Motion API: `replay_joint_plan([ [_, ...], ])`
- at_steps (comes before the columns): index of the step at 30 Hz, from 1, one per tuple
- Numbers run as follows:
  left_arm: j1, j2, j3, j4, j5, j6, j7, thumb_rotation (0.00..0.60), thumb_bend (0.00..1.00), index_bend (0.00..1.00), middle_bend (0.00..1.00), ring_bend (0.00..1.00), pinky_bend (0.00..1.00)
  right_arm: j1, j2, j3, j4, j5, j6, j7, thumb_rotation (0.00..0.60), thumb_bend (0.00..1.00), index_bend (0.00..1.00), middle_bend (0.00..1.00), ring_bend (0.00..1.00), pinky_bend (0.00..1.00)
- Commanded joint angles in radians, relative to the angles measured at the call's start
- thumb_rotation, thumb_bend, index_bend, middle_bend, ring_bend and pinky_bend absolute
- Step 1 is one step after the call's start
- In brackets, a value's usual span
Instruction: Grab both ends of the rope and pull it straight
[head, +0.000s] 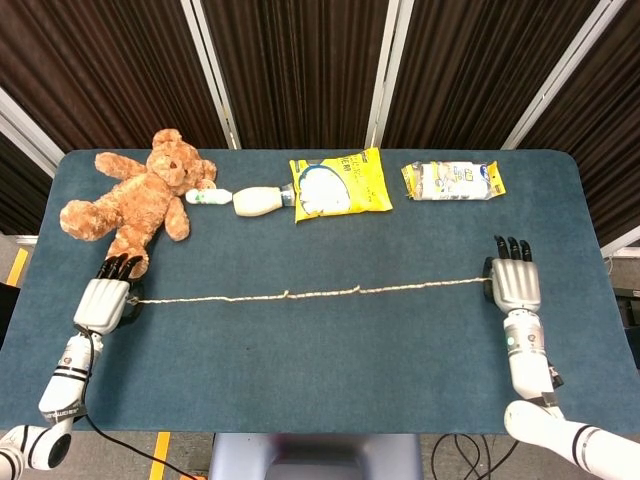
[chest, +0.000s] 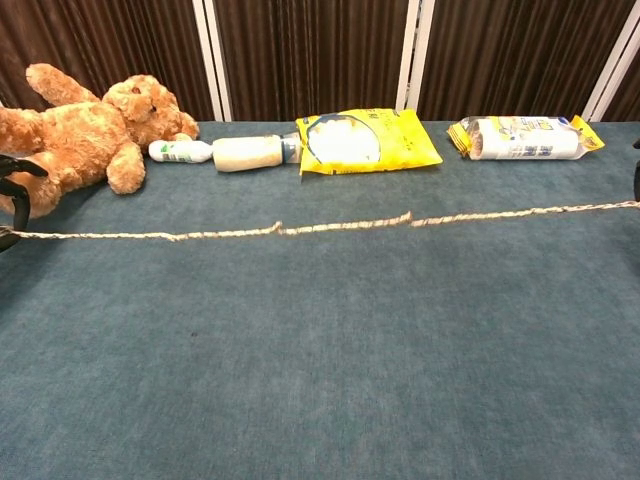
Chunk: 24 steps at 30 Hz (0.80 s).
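Observation:
A thin tan rope (head: 300, 293) (chest: 330, 226) runs nearly straight across the blue table, left to right, with two small kinks near its middle. My left hand (head: 103, 298) grips the rope's left end in front of the teddy bear. My right hand (head: 513, 284) grips the right end near the table's right side. In the chest view only the dark fingertips (chest: 15, 200) of the left hand show at the left edge, and the right hand is almost wholly out of frame.
A brown teddy bear (head: 140, 195) lies at the back left, close to my left hand. A white bottle (head: 245, 200), a yellow snack bag (head: 338, 183) and a white-and-yellow packet (head: 454, 180) lie along the back edge. Dark curtains hang behind the table.

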Motion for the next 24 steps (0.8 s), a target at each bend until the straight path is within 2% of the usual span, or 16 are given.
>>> replay_joint_plan([
  [1,0.000,-0.004,0.001,0.002,0.002,-0.001,0.004,0.600,0.43,0.63,0.10,0.00,0.10,-0.003,0.005,-0.006,0.027,0.005,-0.018,0.020,0.600,0.56,0.80,0.17,0.00,0.00],
  [13,-0.001,-0.019,-0.003,0.024,-0.005,-0.020,0.007,0.600,0.43,0.63,0.10,0.00,0.10,-0.005,-0.021,-0.025,0.139,0.013,-0.069,0.074,0.600,0.56,0.80,0.17,0.00,0.00],
  [24,-0.004,-0.040,0.002,0.055,-0.001,-0.040,-0.004,0.600,0.43,0.63,0.10,0.00,0.10,-0.009,-0.023,-0.030,0.170,0.014,-0.080,0.090,0.600,0.56,0.80,0.17,0.00,0.00],
])
